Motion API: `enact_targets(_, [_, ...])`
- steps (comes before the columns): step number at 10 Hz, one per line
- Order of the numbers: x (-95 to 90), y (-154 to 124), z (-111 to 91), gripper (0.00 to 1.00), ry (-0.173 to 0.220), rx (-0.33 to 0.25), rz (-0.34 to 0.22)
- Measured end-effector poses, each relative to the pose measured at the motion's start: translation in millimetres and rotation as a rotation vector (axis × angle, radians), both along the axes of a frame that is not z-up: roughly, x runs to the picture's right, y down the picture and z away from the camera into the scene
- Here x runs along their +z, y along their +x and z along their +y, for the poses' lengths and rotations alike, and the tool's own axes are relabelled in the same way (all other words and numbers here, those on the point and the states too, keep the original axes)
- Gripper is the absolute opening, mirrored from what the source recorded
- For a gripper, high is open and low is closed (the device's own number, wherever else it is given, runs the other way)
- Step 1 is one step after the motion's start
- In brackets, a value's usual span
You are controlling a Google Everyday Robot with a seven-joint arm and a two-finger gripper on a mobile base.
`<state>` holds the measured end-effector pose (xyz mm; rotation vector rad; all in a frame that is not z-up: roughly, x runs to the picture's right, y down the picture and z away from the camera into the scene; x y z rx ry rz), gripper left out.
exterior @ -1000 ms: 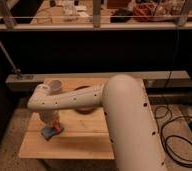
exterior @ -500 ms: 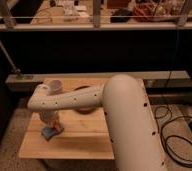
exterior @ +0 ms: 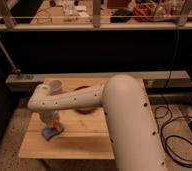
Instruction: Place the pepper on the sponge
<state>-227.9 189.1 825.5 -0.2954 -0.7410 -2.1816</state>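
The blue sponge [exterior: 48,134] lies flat on the left front part of the wooden table [exterior: 84,145]. A small orange-red bit, the pepper [exterior: 57,128], shows right at the sponge's upper right edge, under the arm's end. My gripper [exterior: 51,123] hangs straight down from the white arm [exterior: 69,100], directly over the sponge and the pepper. The wrist covers most of the pepper, so I cannot tell whether it rests on the sponge or is still held.
A pale pinkish cup [exterior: 55,87] stands at the table's back left, behind the arm. A round brownish dish [exterior: 85,109] sits mid-table, partly hidden by the arm. Cables [exterior: 176,135] lie on the floor to the right. A dark counter wall rises behind the table.
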Motion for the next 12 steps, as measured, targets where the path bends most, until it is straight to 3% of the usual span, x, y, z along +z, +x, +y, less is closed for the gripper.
enact_targets(12, [-2.4, 0.2, 1.1, 0.35, -0.003, -0.021, -0.016])
